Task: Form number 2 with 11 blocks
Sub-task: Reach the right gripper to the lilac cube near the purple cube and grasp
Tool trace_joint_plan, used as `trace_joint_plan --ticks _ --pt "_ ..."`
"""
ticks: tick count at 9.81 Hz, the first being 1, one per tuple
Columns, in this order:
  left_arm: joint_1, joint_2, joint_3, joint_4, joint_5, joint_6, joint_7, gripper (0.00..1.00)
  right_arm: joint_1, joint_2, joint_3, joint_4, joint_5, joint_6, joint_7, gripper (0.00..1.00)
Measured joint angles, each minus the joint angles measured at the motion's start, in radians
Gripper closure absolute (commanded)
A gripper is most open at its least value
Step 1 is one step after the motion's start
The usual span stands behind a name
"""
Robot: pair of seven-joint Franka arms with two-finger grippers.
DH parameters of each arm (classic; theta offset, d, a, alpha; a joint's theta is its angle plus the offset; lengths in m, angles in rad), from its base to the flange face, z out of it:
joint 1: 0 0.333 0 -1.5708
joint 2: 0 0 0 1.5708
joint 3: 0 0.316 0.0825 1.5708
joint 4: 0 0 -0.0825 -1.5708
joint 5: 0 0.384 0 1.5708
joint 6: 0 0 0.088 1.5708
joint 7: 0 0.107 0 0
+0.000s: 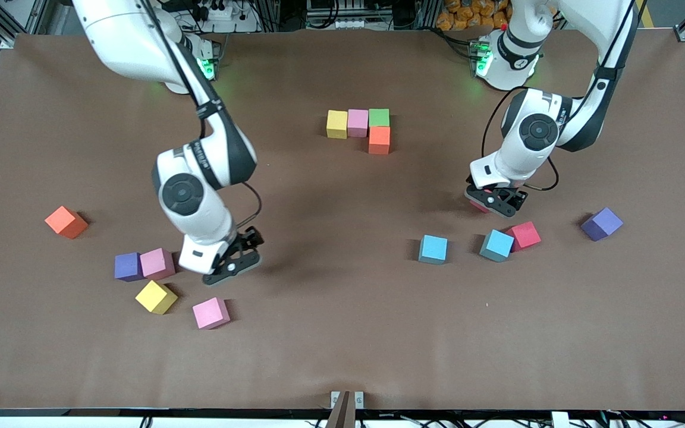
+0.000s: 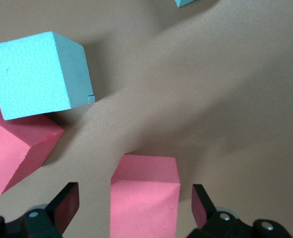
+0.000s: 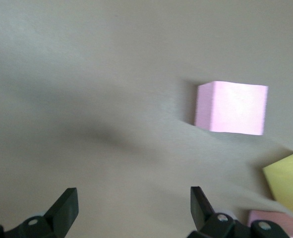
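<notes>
— Table [image 1: 342, 368] first: what does it carry?

— Foam blocks, most of them scattered loose. Four are set together midway between the two arms, toward the bases. A yellow block [image 1: 336, 123], a pink block [image 1: 357, 122] and a green block [image 1: 379, 117] touch in a row. An orange block [image 1: 379, 139] touches the green one on the side nearer the front camera.

— And the arms?

— The left gripper [image 1: 494, 202] is low at the left arm's end of the table. Its fingers [image 2: 67, 204] are spread wide on either side of a red block [image 2: 145, 196], with a gap showing at each side. The right gripper [image 1: 232, 267] hangs well above bare table toward the right arm's end, jaws wide as well, holding nothing.

— What lies round the left one?

— A second red block [image 1: 524, 235] sits nearer the front camera than the first, touching a light blue block [image 1: 497, 245]. A second light blue block [image 1: 433, 248] stands apart, toward the table's middle. A purple cube [image 1: 602, 223] lies toward the table's edge.

— And round the right?

— A second pink block [image 1: 157, 263] is just beside it, touching a second purple cube [image 1: 128, 266]. Nearer the camera lie a second yellow block [image 1: 156, 296] and a third pink block [image 1: 210, 312]. A lone orange block [image 1: 66, 222] sits well apart, toward the table's edge.
</notes>
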Motion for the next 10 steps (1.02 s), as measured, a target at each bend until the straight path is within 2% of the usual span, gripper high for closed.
trace_joint_plan --ticks 2,5,10 --pt "-0.002 0.000 0.000 0.000 0.000 0.000 -0.003 0.00 -0.051 0.017 0.001 0.004 0.028 0.005 -0.092 0.00" --pt "-0.004 0.001 0.000 0.000 0.000 0.000 -0.008 0.00 -0.102 0.093 0.001 0.041 0.102 0.063 -0.261 0.00" --pt "-0.006 0.004 0.000 -0.002 0.000 0.000 -0.010 0.00 -0.133 0.217 0.001 0.120 0.120 0.265 -0.279 0.00"
